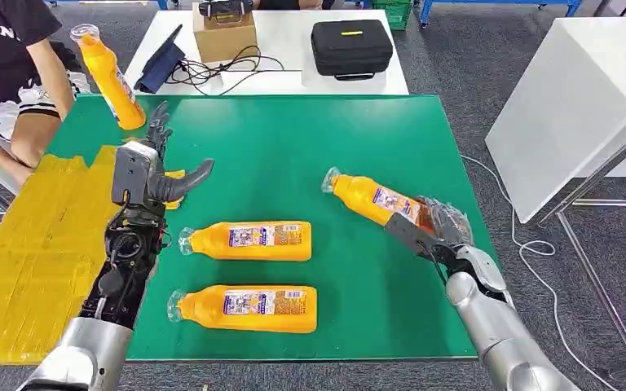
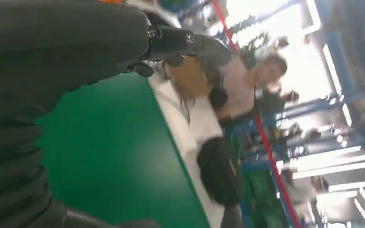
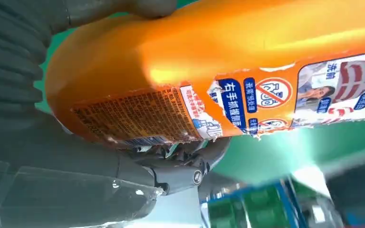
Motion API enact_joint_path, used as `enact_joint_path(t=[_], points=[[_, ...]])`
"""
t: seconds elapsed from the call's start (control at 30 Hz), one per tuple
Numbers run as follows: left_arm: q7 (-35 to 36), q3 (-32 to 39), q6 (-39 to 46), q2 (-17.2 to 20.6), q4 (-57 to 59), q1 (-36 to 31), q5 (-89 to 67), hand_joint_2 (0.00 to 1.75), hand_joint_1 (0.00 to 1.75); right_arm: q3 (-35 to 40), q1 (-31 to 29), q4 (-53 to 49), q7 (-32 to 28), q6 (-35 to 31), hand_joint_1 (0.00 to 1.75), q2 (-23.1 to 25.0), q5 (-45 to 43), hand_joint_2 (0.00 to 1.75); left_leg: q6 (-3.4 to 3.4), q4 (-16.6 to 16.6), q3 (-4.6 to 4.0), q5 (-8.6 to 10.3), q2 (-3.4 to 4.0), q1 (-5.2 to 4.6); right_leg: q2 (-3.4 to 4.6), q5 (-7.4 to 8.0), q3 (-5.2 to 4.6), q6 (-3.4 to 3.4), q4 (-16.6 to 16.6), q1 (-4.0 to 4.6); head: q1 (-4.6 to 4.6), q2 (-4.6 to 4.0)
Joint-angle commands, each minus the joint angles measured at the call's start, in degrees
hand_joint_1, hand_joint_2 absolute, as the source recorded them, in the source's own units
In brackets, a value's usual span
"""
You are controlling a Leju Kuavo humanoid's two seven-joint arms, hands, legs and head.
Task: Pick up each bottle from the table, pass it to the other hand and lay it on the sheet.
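The right hand (image 1: 438,224) holds a bottle (image 1: 371,198) near the worktop's (image 1: 293,138) right edge. The left hand (image 1: 151,167) is empty, fingers (image 1: 159,122) spread, by the sheet (image 1: 33,244).

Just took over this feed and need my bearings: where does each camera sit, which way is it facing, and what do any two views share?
Head view: high on the body, looking forward and down at the green table; both arms show, left hand, right hand.
Left wrist view: behind the left hand, facing along the green table toward a black case.
Right wrist view: behind the right hand, tight on the held bottle.
Shared: head and right wrist views both show that bottle.
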Motion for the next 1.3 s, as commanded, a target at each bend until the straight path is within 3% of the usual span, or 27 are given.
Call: enact_joint_path(t=[0.03, 0.07, 0.1, 0.23, 0.63, 1.3], points=[[3.86, 0.48, -14.77, 2.18, 0.70, -0.56, 11.75, 1.75, 0.00, -3.53, 1.75, -6.90, -0.89, -3.38, 1.75, 4.31, -0.51, 1.75, -0.07, -0.04, 0.15, -0.12, 0.18, -0.01, 0.11, -0.07, 0.10, 0.00, -0.02, -0.01, 0.00, 0.00], [3.68, 0.57, -15.91, 2.23, 0.75, -0.26, 12.81, 1.75, 0.00, -3.58, 1.78, -7.05, -1.22, -3.74, 1.75, 4.49, -0.65, 1.75, -0.05, -0.04, 0.09, -0.09, 0.17, -0.02, 0.11, -0.05, 0.04, 0.01, -0.01, -0.02, 0.00, 0.00], [5.11, 1.34, -22.13, 1.52, 1.24, 0.17, 19.47, 1.75, 0.00, -3.53, 1.81, -7.33, -2.15, -4.19, 1.75, 4.74, -0.92, 1.75, -0.06, -0.04, 0.13, -0.11, 0.19, -0.01, 0.11, -0.07, 0.07, 0.01, -0.03, -0.01, 0.00, 0.00], [5.66, -1.13, -24.36, 0.65, -2.08, 1.43, 21.65, 1.75, 0.00, -3.25, 2.87, -9.01, -3.49, -5.51, 1.75, 5.24, -0.43, 1.75, -0.06, -0.03, -0.03, -0.11, 0.16, -0.02, 0.05, -0.08, -0.08, 0.01, 0.00, -0.02, 0.00, 0.00], [9.33, -11.35, -16.31, -1.17, -11.78, 3.09, 24.07, 1.75, 0.00, 0.14, 5.50, -14.96, -9.85, -9.10, 1.75, 8.44, -3.06, 1.75, -0.06, 0.04, -0.14, -0.13, 0.06, -0.01, -0.04, -0.13, -0.14, 0.02, 0.03, -0.01, 0.00, 0.00], [8.88, -16.20, -13.61, -2.91, -13.83, 6.32, 28.46, 1.75, 0.00, 4.99, 2.48, -9.01, -15.02, -18.76, 1.75, 11.11, -4.20, 1.75, -0.04, -0.03, -0.18, -0.06, 0.06, -0.03, 0.00, -0.06, -0.19, 0.02, -0.02, -0.03, 0.00, 0.00]])
